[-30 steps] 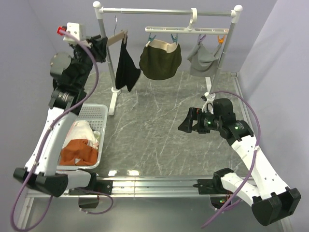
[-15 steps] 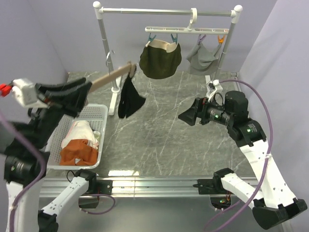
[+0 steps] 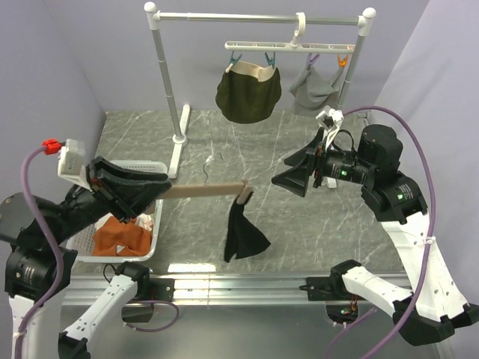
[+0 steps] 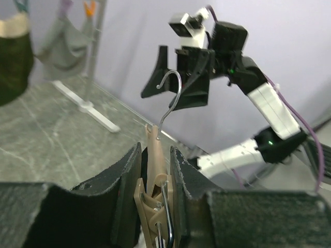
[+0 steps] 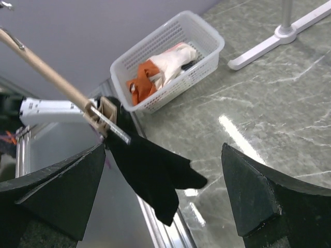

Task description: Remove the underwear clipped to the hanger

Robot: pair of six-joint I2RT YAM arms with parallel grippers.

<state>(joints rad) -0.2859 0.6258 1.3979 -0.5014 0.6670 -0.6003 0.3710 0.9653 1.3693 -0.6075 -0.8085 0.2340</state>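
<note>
My left gripper (image 3: 163, 191) is shut on one end of a tan wooden hanger (image 3: 206, 190) and holds it level above the table's front. The black underwear (image 3: 243, 235) hangs from the clip at the hanger's far end. In the left wrist view the pads (image 4: 129, 175) squeeze the hanger's clip end (image 4: 153, 155), with its metal hook (image 4: 173, 98) beyond. My right gripper (image 3: 288, 176) is open and empty, to the right of the black underwear (image 5: 150, 170). The olive underwear (image 3: 248, 93) and the grey underwear (image 3: 318, 88) hang clipped to the white hanger (image 3: 288, 46).
A white rack (image 3: 159, 60) stands at the back, its base foot (image 3: 179, 138) on the marble table. A white basket (image 3: 152, 168) at the left holds an orange cloth (image 3: 120, 235) and a white cloth. The table's front rail (image 3: 224, 284) lies just below the black underwear.
My left arm has swung the wooden hanger with the black underwear off the rack and down to the table's front. My right gripper has risen and turned toward it.
</note>
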